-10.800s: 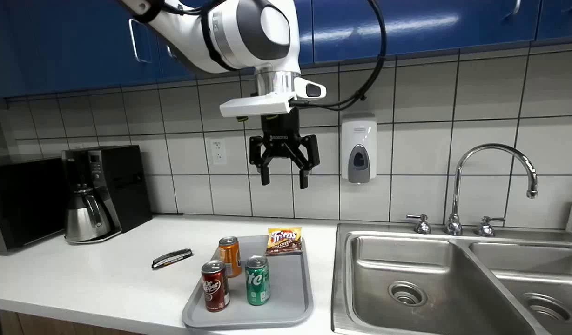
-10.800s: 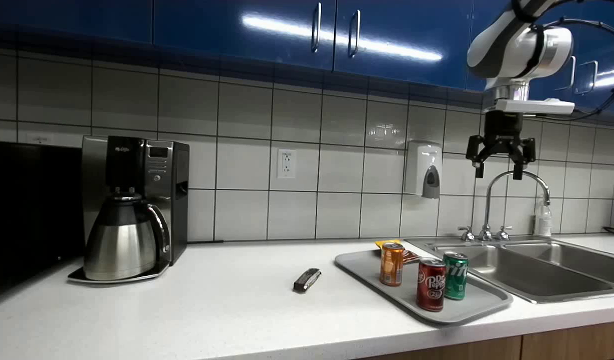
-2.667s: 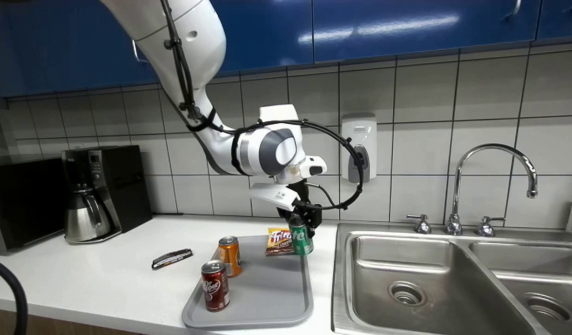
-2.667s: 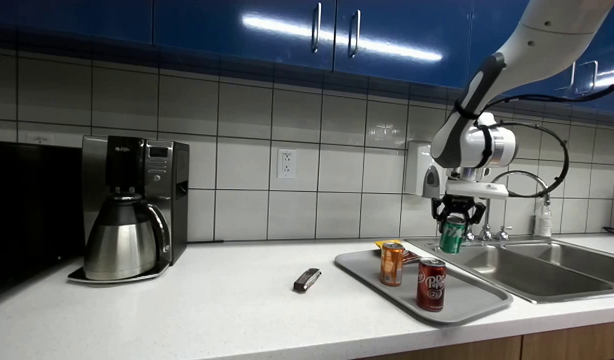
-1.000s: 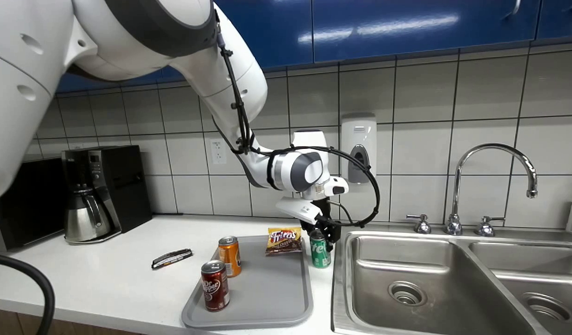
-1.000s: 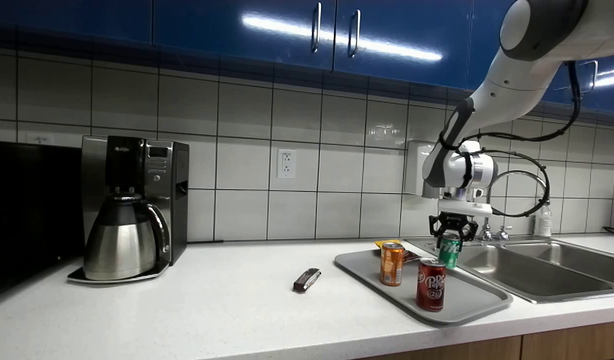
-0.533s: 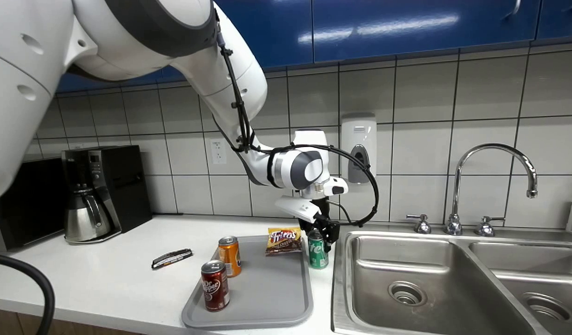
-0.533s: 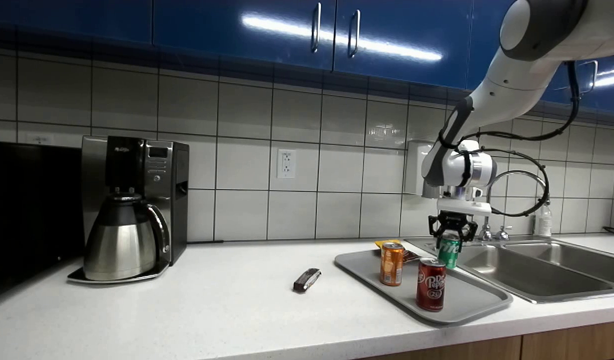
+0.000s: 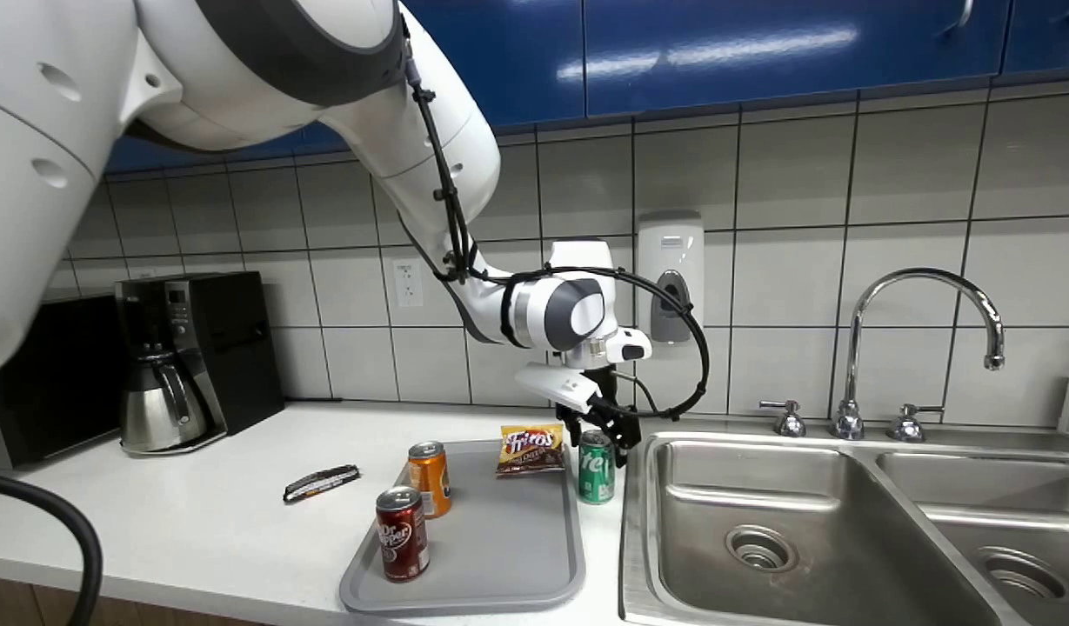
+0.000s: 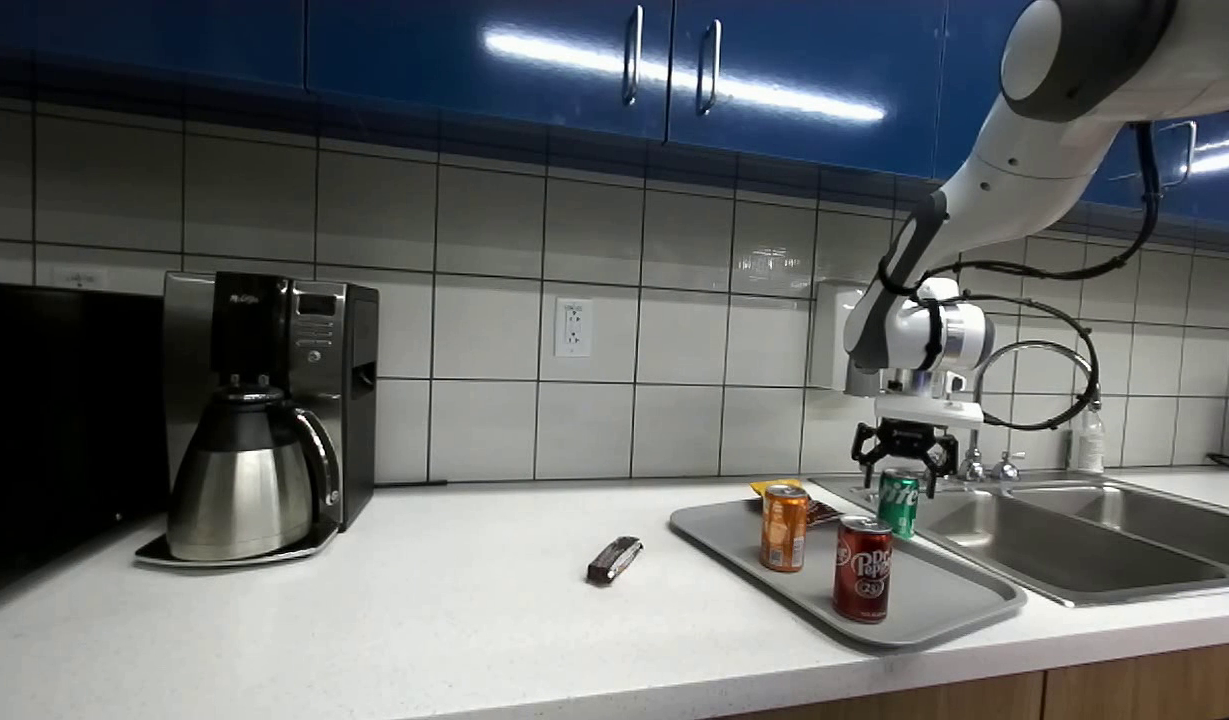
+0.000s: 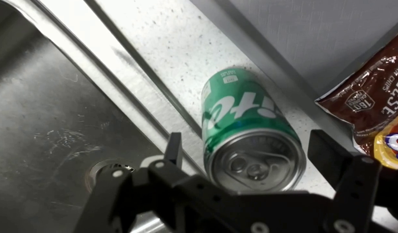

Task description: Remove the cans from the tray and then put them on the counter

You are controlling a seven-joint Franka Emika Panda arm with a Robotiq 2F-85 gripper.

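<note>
The green can (image 9: pixel 596 483) stands upright on the strip of pale counter (image 9: pixel 221 522) between the grey tray (image 9: pixel 508 561) and the sink; it also shows in the wrist view (image 11: pixel 237 106). My gripper (image 11: pixel 246 144) is open around its top, with a gap at each side in the wrist view; it also shows in an exterior view (image 10: pixel 899 486). The dark red can (image 9: pixel 402 541) stands on the tray near its front left corner. The orange can (image 9: pixel 430 480) stands behind it on the tray. Both show in both exterior views.
A snack packet (image 9: pixel 531 449) lies at the tray's back right corner. The steel sink (image 9: pixel 643 522) lies right beside the green can, its tap (image 9: pixel 856 330) behind. A dark wrapped bar (image 9: pixel 322 483) lies left of the tray. A coffee maker (image 10: pixel 274 400) stands farther left.
The green can has gone from the tray to the counter strip beside the sink, carried by my gripper. In the last half second the fingers have opened away from it. The red and orange cans have not moved.
</note>
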